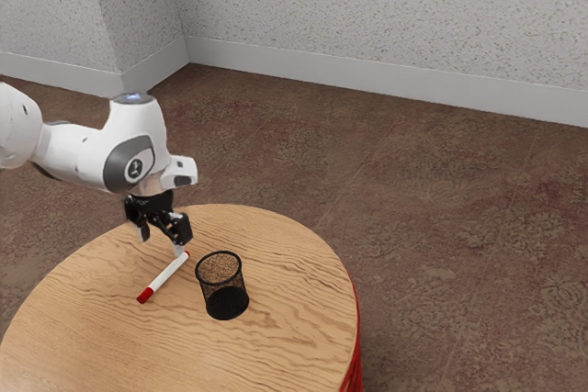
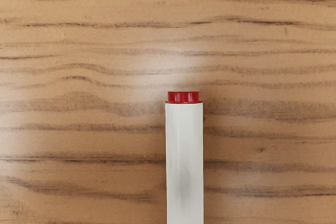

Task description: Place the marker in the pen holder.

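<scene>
Above the table, near the marker's thin red end, my gripper (image 1: 162, 240) hangs with its two fingers spread apart and nothing between them. The white marker (image 1: 167, 274) lies flat on the wood, its larger red cap pointing away from the hand. In the wrist view the marker (image 2: 184, 161) shows its white barrel and short red end, with the cap out of sight. The black mesh pen holder (image 1: 226, 302) stands upright beside the marker, toward the exterior view's right, a small gap between them.
The round wooden table (image 1: 285, 346) carries both objects, and its curved edge runs close beneath the hand. Brown floor (image 1: 441, 227) surrounds it, with pale walls (image 1: 386, 16) behind.
</scene>
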`<state>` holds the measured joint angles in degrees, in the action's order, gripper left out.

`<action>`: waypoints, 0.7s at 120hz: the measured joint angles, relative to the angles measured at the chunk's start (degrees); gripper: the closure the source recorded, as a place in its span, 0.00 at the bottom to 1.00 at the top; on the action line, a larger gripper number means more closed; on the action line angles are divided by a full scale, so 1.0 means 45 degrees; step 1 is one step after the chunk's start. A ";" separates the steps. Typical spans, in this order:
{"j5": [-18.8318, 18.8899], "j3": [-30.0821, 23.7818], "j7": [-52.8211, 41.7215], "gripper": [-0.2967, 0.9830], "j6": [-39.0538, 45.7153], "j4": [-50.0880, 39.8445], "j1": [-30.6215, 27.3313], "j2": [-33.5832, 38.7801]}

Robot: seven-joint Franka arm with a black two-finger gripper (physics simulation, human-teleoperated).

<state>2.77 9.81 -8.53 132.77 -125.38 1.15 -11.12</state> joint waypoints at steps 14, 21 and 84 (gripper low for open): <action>-0.0035 -0.0011 -0.0321 0.23 0.0672 0.0277 0.0001 -0.0788; -0.0078 -0.0014 -0.0456 0.23 0.0899 0.0315 -0.0001 -0.1039; -0.0782 -0.0032 -0.0808 0.42 0.1544 0.0165 0.0010 -0.1416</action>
<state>-0.75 9.67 -12.16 139.72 -124.63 1.20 -17.50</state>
